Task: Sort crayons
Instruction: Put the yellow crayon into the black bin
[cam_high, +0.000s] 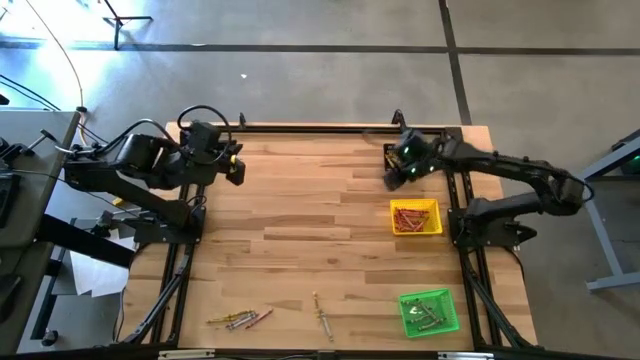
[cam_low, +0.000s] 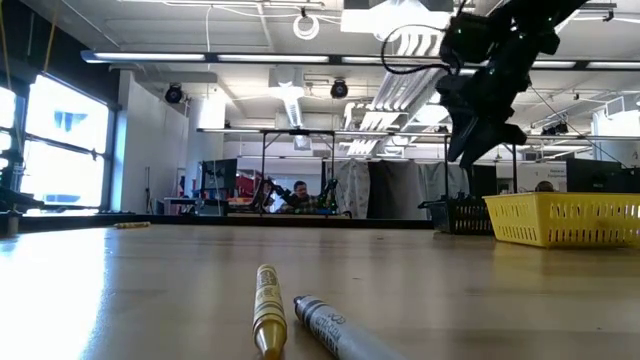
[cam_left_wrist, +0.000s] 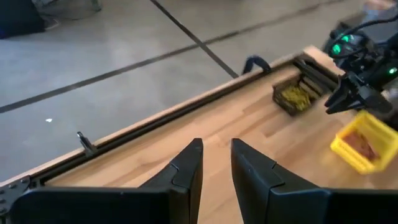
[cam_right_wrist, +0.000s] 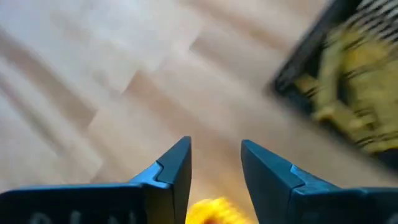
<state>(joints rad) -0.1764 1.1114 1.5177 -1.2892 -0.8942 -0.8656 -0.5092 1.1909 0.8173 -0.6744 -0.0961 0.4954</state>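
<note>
From above, your right gripper (cam_high: 392, 178) hangs at the table's (cam_high: 300, 250) far right corner, beside the black tray (cam_high: 398, 152) at the far edge. The yellow tray (cam_high: 415, 217) sits just nearer, holding red crayons (cam_high: 408, 218); the green tray (cam_high: 429, 311) lies at the near right corner with greyish crayons (cam_high: 425, 315) inside. Loose crayons (cam_high: 240, 319) rest along the near edge, left of centre, and another crayon (cam_high: 322, 314) lies apart toward the middle. Your left gripper (cam_high: 236, 165) waits over the far left corner.

At table height, 2 loose crayons fill the foreground: a yellow crayon (cam_low: 267, 308) and a grey crayon (cam_low: 330, 326), their far ends close together. The right gripper (cam_low: 470, 140) hangs in the air with nothing in it, above the black tray (cam_low: 458, 214) and next to the yellow tray (cam_low: 565, 220). A person sits far back in the room.

From your left wrist, the 2 fingers (cam_left_wrist: 186, 171) stand a narrow gap apart, holding nothing, above bare wood. Farther off, the black tray (cam_left_wrist: 297, 94) holds yellow crayons (cam_left_wrist: 295, 95).

From your right wrist, the fingers (cam_right_wrist: 171, 171) are parted and empty over the boards, with the black tray (cam_right_wrist: 298, 68) and its blurred yellow crayons (cam_right_wrist: 348, 106) beyond. A yellow shape (cam_right_wrist: 214, 213) shows between the finger bases; what it is you cannot tell.
</note>
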